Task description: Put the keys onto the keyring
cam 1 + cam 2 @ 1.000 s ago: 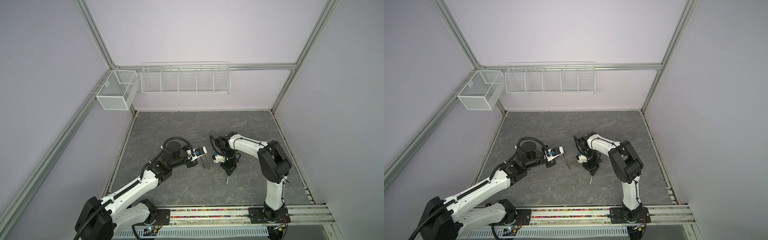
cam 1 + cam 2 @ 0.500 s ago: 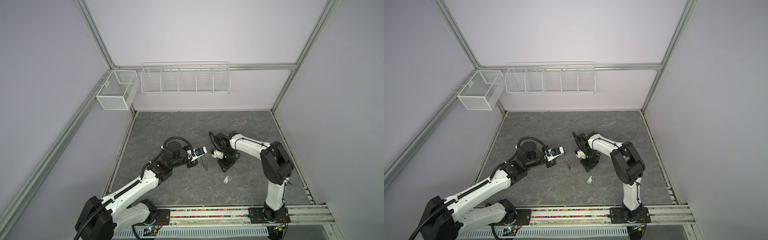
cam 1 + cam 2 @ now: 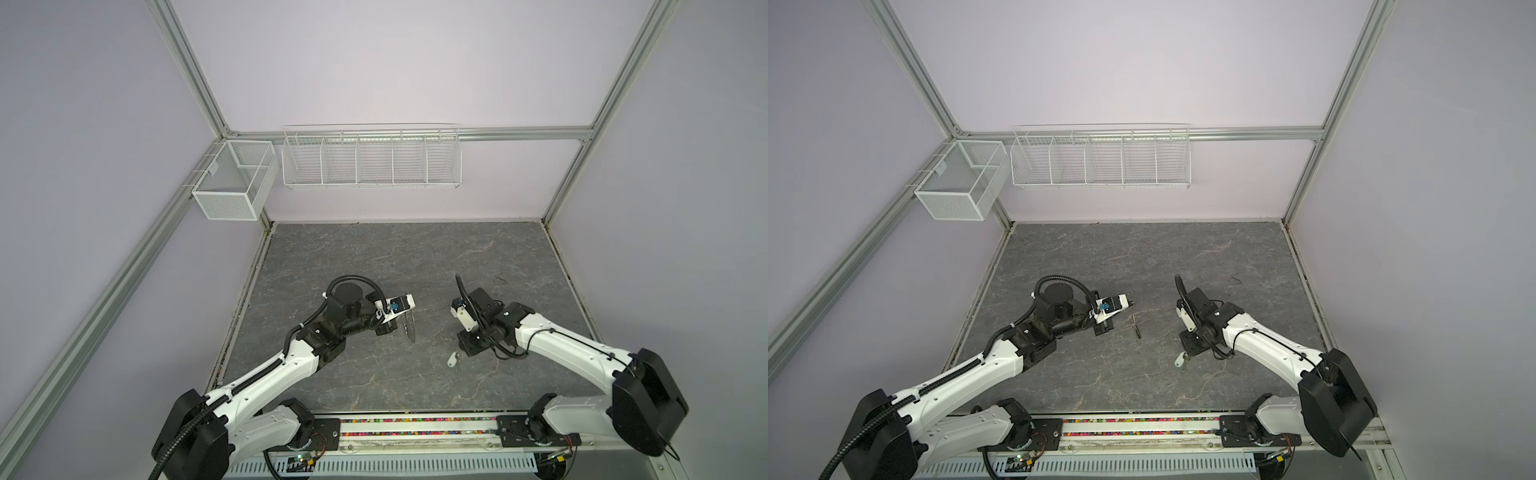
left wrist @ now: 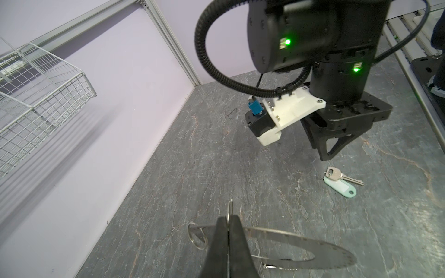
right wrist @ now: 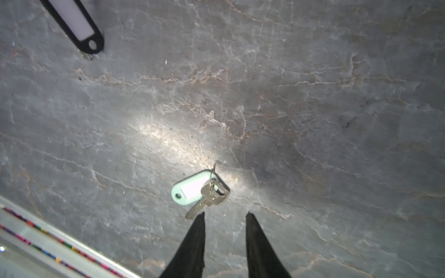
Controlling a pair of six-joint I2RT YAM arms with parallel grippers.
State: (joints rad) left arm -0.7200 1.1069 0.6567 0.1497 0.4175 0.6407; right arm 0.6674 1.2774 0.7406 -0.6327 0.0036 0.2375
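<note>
Hovering right arm (image 3: pixel 561 345), jaws apart

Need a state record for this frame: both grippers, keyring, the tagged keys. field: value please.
left gripper: shut on the keyring, clamped at its rim
right gripper: open, empty
white-tagged key: lying on the table just beyond the right gripper's fingertips, not held
black tag: apart from the white-tagged key; whether it is on the keyring, cannot tell
status: white-tagged key not yet on the keyring
</note>
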